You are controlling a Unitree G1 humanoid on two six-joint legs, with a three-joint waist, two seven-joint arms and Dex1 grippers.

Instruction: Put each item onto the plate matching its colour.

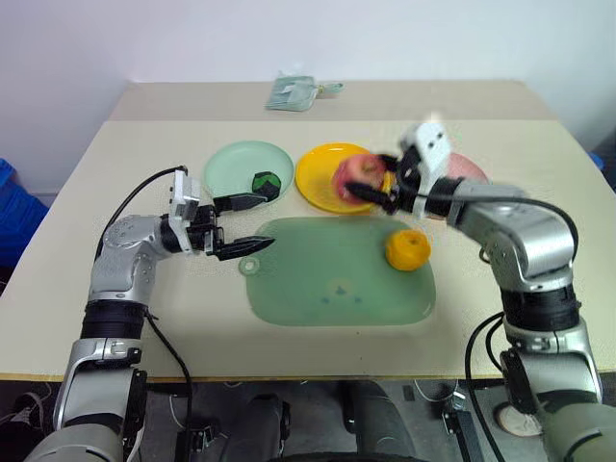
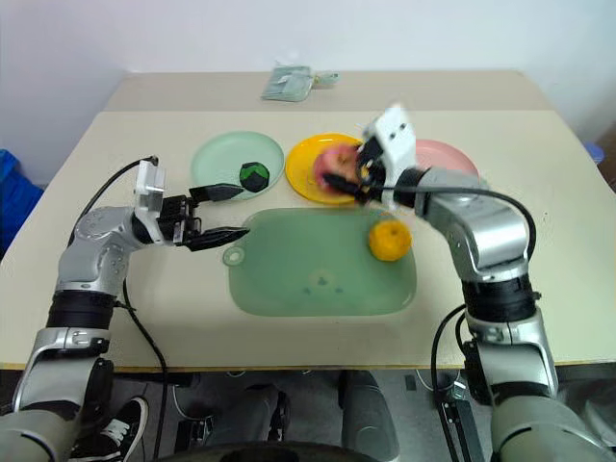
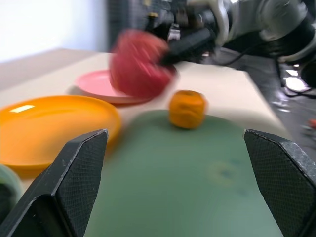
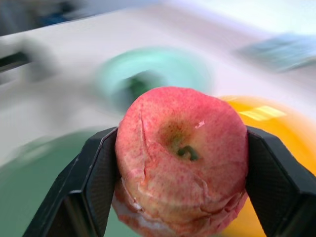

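Pink-red apple [image 4: 181,160] aloft over yellow plate [image 1: 322,178], green-black ball [image 1: 267,182] on mint plate [image 1: 231,164]

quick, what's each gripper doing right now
left gripper: open, holding nothing, beside the green plate
right gripper: closed on the apple

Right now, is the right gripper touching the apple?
Touching: in the right wrist view, both fingers press against the apple's sides, with the right gripper shut on it.

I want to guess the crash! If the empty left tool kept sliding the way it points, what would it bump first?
Probably the orange fruit. The left tool, open and empty, points level across the green mat, and the fruit sits almost straight ahead, though depth is hard to judge.
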